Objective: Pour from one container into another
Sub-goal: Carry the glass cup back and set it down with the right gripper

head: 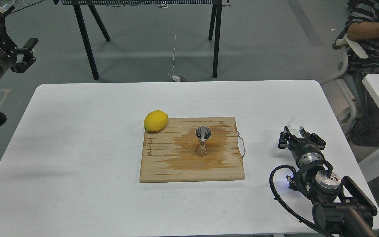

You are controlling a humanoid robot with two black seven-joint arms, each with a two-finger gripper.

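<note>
Clear glass cup (295, 125) sat clamped in our right gripper (297, 134), well right of the cutting board (163, 164). The steel jigger (203, 141) stood upright at the board's middle, to the cup's left. Our left gripper (28, 52) hung far off, fingers spread.

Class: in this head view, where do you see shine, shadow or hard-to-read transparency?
Head view: jigger shows bright reflections; the wet stain darkens the cutting board; the glass cup at the right end effector nearly vanishes against the white table; shadows are soft.
</note>
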